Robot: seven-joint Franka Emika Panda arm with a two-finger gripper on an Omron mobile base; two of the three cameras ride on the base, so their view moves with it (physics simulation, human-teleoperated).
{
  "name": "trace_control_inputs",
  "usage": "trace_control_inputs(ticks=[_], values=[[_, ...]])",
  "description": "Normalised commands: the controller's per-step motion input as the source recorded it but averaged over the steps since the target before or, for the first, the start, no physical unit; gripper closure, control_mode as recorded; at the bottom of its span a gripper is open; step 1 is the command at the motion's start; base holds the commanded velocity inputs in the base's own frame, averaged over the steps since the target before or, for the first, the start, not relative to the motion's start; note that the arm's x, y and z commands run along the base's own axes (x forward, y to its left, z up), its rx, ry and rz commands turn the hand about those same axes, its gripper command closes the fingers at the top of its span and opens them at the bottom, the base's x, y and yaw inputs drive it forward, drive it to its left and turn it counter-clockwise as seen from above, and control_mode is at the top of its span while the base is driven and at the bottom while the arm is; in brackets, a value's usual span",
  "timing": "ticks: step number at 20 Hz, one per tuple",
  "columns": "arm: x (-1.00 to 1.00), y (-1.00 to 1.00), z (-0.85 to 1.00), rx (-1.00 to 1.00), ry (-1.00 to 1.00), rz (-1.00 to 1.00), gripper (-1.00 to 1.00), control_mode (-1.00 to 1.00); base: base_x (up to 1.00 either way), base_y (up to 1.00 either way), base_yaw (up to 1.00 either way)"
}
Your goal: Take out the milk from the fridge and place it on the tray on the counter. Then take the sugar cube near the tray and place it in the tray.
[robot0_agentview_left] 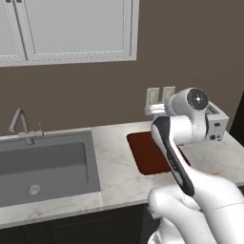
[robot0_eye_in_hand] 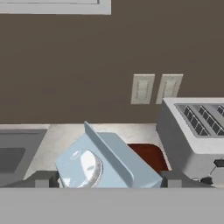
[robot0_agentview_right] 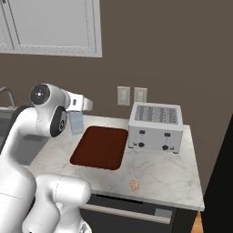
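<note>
My gripper (robot0_eye_in_hand: 109,180) is shut on the milk (robot0_eye_in_hand: 105,164), a pale grey-blue carton with a gabled top and a round cap, held between the two fingertips (robot0_eye_in_hand: 46,179). From the right base view the milk (robot0_agentview_right: 76,122) hangs under the gripper (robot0_agentview_right: 80,109), above the counter (robot0_agentview_right: 173,173) just left of the tray's far end. The dark red-brown tray (robot0_agentview_right: 100,146) lies flat with nothing on it and also appears as the tray (robot0_agentview_left: 147,152) partly behind my arm. The sugar cube (robot0_agentview_right: 134,184) rests on the counter near the front edge, right of the tray. The fridge is out of view.
A silver toaster (robot0_agentview_right: 156,127) stands right of the tray against the wall. Two wall outlets (robot0_agentview_right: 132,95) sit behind it. An inset grey sink (robot0_agentview_left: 43,164) with a faucet (robot0_agentview_left: 21,126) lies to the left. White upper cabinets (robot0_agentview_left: 66,28) hang above.
</note>
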Motion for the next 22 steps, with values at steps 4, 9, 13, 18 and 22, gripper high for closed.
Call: trace_control_inputs(ticks=[4,9,13,18,22], values=[[0.47,-0.02,-0.31,-0.01,0.06,0.0,1.0,-1.0,0.0,0.0,0.0],[0.44,-0.15,-0.35,0.0,0.03,0.0,1.0,-1.0,0.0,0.0,0.0],[0.46,-0.12,-0.48,0.0,0.02,0.0,1.0,-1.0,0.0,0.0,0.0],[0.42,-0.09,-0.39,0.0,0.01,0.0,1.0,-1.0,0.0,0.0,0.0],[0.43,-0.02,-0.36,0.0,0.0,0.0,1.0,-1.0,0.0,0.0,0.0]])
